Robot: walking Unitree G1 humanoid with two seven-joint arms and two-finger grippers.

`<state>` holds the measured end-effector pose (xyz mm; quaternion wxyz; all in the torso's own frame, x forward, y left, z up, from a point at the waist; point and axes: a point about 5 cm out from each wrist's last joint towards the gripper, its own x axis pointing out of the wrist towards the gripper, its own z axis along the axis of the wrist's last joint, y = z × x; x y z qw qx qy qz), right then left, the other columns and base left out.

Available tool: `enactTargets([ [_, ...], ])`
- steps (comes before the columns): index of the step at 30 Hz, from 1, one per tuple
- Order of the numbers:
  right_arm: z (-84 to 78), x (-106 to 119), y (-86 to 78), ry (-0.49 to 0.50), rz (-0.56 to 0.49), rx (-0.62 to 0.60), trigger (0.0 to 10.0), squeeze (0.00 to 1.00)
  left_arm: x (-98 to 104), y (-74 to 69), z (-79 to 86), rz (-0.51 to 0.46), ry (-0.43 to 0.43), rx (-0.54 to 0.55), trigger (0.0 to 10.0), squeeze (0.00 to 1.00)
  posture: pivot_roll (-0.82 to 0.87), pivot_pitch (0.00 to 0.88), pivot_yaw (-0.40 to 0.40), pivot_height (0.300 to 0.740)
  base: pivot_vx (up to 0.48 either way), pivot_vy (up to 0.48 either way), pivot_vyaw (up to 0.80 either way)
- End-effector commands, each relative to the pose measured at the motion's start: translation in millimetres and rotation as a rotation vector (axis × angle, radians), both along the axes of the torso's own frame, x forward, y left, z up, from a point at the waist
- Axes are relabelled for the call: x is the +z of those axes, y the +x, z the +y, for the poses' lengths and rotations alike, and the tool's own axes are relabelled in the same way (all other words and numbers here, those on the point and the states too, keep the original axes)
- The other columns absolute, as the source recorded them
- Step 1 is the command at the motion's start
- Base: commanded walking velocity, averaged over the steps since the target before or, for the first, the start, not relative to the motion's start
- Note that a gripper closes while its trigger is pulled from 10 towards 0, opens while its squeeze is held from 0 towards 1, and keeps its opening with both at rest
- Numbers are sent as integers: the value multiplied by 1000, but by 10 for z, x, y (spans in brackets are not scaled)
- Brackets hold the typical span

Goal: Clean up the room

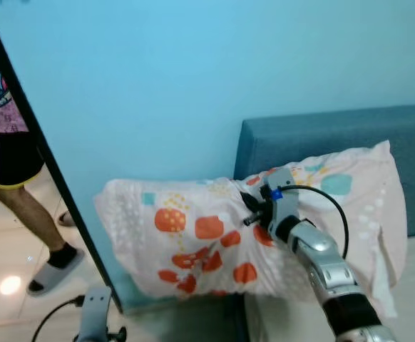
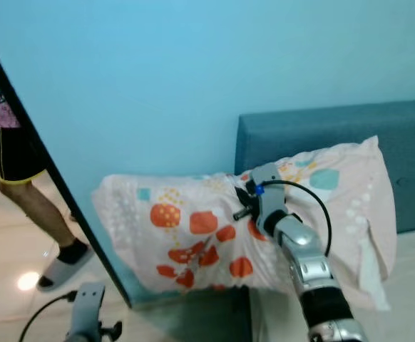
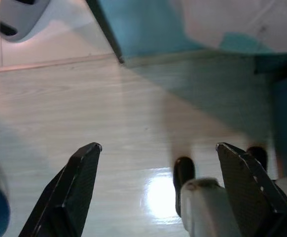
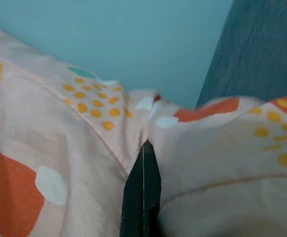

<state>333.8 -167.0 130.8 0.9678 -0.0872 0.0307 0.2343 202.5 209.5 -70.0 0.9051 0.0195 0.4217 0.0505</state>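
The right gripper [image 4: 144, 163] pinches the pale pink orange-patterned pillow [image 1: 193, 235] mid-length, its long axis spanning the blue headboard's [image 1: 336, 135] left edge.

even bright indoor light; glare spot on floor [image 3: 163, 195]; slight blur on pillow [image 4: 50, 148] close up.

A person [image 1: 11, 153] in black shorts, a dark sock and a grey slipper [image 1: 54, 269] is standing on the glossy tiled floor [image 1: 8, 249] beyond a dark door edge [image 1: 58, 185], while a light blue wall [image 1: 193, 78] is rising behind a teal headboard [image 1: 350, 132].
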Motion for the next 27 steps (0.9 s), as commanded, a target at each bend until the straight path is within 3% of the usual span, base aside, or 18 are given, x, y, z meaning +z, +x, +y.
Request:
enactTargets([
  [1, 38, 197, 36, 26, -98, 6, 10000, 0, -34, -66, 23, 27, 9, -3, 10000, 0, 7, 0, -14, 740, 0, 0, 0],
  [5, -38, 217, 51, 13, -103, -15, 10000, 0, -34, -65, 16, 29, 9, -20, 10000, 0, 7, 0, -14, 740, 0, -360, 0],
  [10, -256, 243, 72, -36, -101, -87, 10000, 0, -37, -71, 15, 25, -9, -5, 10000, 0, 12, 0, -12, 740, 0, -480, 0],
  [13, -453, 263, 71, -62, -86, -142, 10000, 0, -38, -75, 16, 22, -18, 4, 10000, 0, 12, 0, -12, 740, 0, 0, 0],
  [15, -453, 263, 71, -62, -86, -142, 10000, 0, -38, -75, 16, 22, -18, 4, 10000, 0, 12, 0, -12, 740, 0, 0, 0],
  [16, -607, 285, 60, -69, -75, -180, 10000, 0, -40, -81, 19, 21, -21, 8, 10000, 0, 15, 0, -11, 740, 0, 0, 0],
  [18, -607, 285, 60, -69, -75, -180, 10000, 0, -40, -81, 19, 21, -21, 8, 10000, 0, 15, 0, -11, 740, 0, 0, 0],
  [20, -952, 303, 9, -102, -31, -271, 10000, 0, -47, -103, 37, 25, -20, 8, 10000, 0, 17, 0, -9, 740, 0, 0, 0],
  [23, -1085, 302, -21, -116, -9, -311, 10000, 0, -50, -113, 49, 28, -16, 7, 10000, 0, 17, 0, -9, 740, 0, 0, 0],
  [25, -1285, 289, -80, -124, 24, -381, 10000, 0, -54, -131, 70, 33, -10, 5, 10000, 0, 22, 0, -4, 740, 0, 0, 0],
  [27, -1330, 285, -97, -127, 32, -396, 10000, 0, -56, -136, 76, 34, -8, 5, 10000, 0, 22, 0, -4, 740, 0, 0, 0],
])
